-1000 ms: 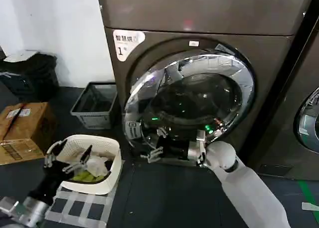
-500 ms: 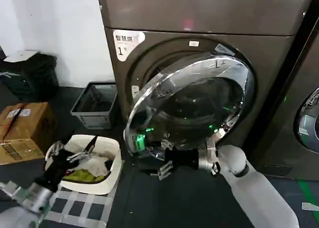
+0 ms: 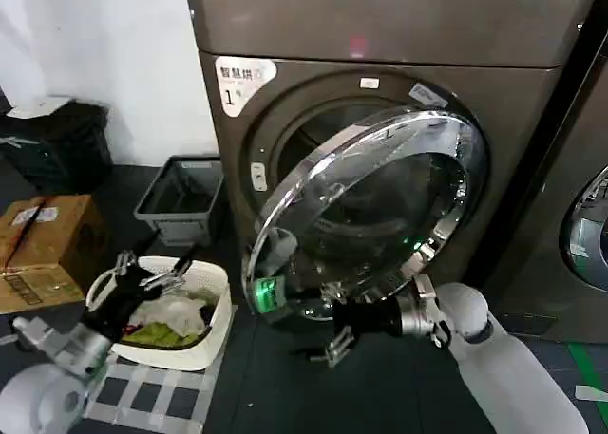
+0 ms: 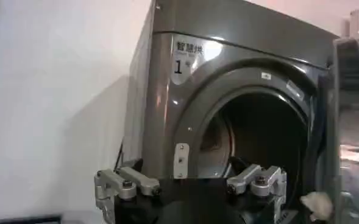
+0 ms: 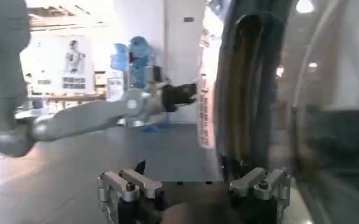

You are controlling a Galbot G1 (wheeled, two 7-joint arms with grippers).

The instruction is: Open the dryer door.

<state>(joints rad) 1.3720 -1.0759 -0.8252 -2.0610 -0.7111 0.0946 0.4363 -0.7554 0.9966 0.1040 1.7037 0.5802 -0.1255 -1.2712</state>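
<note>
The bronze-grey dryer [image 3: 380, 35] carries a white "1" sticker [image 3: 244, 79]. Its dryer door [image 3: 380, 216], chrome-rimmed with dark glass, stands partly swung out on its right-hand hinge, and the drum opening [image 3: 313, 135] shows behind it. My right gripper [image 3: 332, 328] is open just below the door's lower rim with nothing between its fingers. From the right wrist, the door's edge [image 5: 252, 91] runs beside the right gripper [image 5: 194, 182]. My left gripper [image 3: 152, 274] hovers open over the laundry basket. From the left wrist, the left gripper [image 4: 191, 182] faces the drum opening [image 4: 258, 140].
A white basket [image 3: 217, 306] of clothes sits on a checkered mat [image 3: 161, 396] at the left. Behind it are a grey crate [image 3: 180, 201], a cardboard box [image 3: 43, 244] and a black bin [image 3: 57, 140]. A neighbouring machine [image 3: 584, 225] stands at the right.
The door has swung farther out from the dryer. My right gripper has moved back and to the right with the door's lower rim. My left gripper has shifted slightly right over the basket.
</note>
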